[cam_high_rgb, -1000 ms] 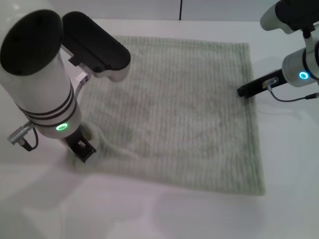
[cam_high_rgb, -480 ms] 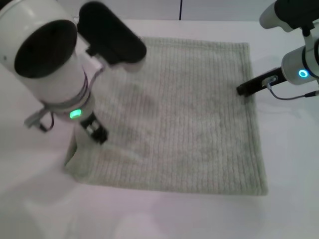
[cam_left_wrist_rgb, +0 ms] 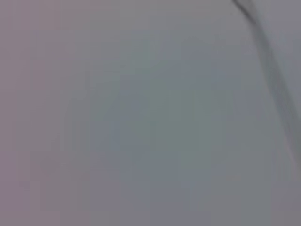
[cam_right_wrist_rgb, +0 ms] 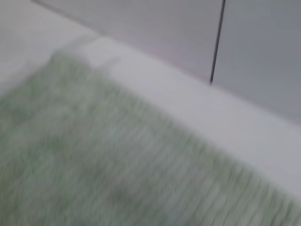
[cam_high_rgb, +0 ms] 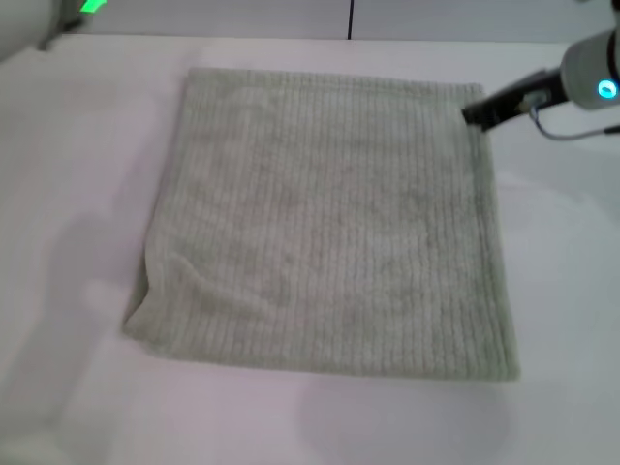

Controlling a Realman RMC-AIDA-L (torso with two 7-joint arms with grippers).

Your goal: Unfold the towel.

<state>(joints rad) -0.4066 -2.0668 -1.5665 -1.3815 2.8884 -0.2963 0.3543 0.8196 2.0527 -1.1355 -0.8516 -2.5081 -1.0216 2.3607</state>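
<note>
The pale green ribbed towel (cam_high_rgb: 329, 218) lies spread out nearly flat on the white table (cam_high_rgb: 562, 291) in the head view. Its near left corner (cam_high_rgb: 155, 295) is slightly rumpled and bunched. My right gripper (cam_high_rgb: 477, 113) is at the towel's far right corner, its dark tip raised above the table. The right wrist view shows the towel's striped surface (cam_right_wrist_rgb: 94, 174) close up, with the table's far edge (cam_right_wrist_rgb: 188, 103) behind it. Of my left arm only a sliver with a green light (cam_high_rgb: 58, 15) shows at the far left; its gripper is out of view.
A grey wall with a dark vertical seam (cam_high_rgb: 350, 19) stands behind the table. The left wrist view shows only a blurred grey surface. Bare white tabletop (cam_high_rgb: 68, 194) surrounds the towel on all sides.
My left arm has lifted off the towel's near left corner and swung away up and left, out of view. My right gripper has lifted near the far right corner.
</note>
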